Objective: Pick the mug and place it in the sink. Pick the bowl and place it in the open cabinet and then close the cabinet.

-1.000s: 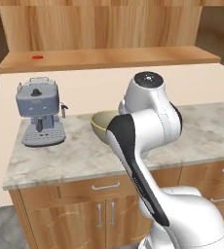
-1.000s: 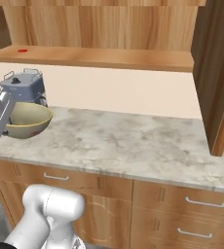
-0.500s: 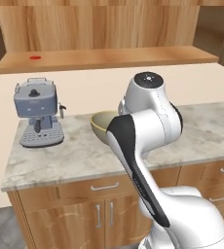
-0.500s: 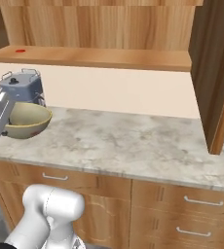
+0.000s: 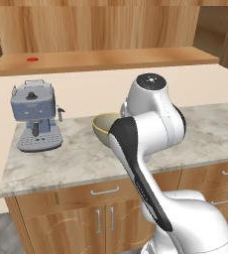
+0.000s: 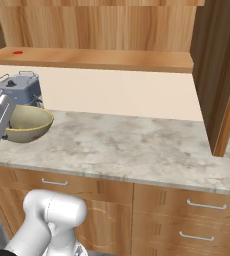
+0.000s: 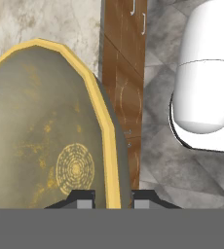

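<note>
The marble counter point(image 6: 137, 150) runs under and well out to the right of the gripper in the right base view, with wooden base cabinets point(image 6: 162, 210) below it carrying silver bar handles. Above the gripper, along the wall, sits the cabinet's light wood shelf point(image 6: 102, 59), and the cabinet's open door point(image 6: 222, 75) hangs far off to the right, at the opposite end of the counter from the hand. Behind the gripper stands a grey-blue coffee machine point(image 5: 34, 116); in the left base view it lies to the left of the bowl and apart from it. The bowl point(image 6: 28, 124), olive-tan with a yellow rim, is held well above the counter near its left end, roughly level in the right base view. The gripper point(image 7: 113, 197) is clamped narrowly on the bowl's rim: in the hand view one dark fingertip point(image 7: 83, 196) sits inside the rim and the other outside, with the yellow edge between them and the speckled inside spreading away to the left. A small red mark point(image 5: 32, 59) lies on the shelf, above and well away from the hand.
</note>
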### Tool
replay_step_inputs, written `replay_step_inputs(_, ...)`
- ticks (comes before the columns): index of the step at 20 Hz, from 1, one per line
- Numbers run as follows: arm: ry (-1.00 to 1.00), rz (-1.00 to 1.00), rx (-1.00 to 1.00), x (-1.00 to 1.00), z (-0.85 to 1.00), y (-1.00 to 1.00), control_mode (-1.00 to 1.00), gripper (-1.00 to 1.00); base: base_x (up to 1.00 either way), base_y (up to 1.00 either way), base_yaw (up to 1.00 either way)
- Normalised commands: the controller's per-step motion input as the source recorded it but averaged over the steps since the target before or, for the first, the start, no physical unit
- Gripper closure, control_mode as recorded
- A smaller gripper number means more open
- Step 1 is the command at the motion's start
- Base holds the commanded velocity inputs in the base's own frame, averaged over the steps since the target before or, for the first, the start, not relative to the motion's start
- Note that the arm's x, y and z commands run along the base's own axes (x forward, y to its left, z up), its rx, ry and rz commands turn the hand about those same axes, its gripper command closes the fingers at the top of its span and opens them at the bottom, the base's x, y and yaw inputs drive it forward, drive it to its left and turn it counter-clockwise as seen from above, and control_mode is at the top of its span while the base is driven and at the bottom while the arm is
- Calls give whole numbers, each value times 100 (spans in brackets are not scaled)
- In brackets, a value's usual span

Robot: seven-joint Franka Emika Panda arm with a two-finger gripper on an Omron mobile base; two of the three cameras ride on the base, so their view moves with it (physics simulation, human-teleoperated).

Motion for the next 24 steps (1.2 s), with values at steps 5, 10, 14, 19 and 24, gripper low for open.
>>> replay_step_inputs(5,0,0,0,0,0,0,100,100,2,0,3)
replay_step_inputs(10,0,2,1,0,0,-1,-100,100,1,0,6)
replay_step_inputs(14,-6,7,0,-1,24,-14,-100,100,0,0,0)
replay_step_inputs(19,-13,6,0,-1,47,-10,-100,100,0,0,0)
replay_step_inputs(24,-16,8,0,0,48,-14,-100,100,0,0,0)
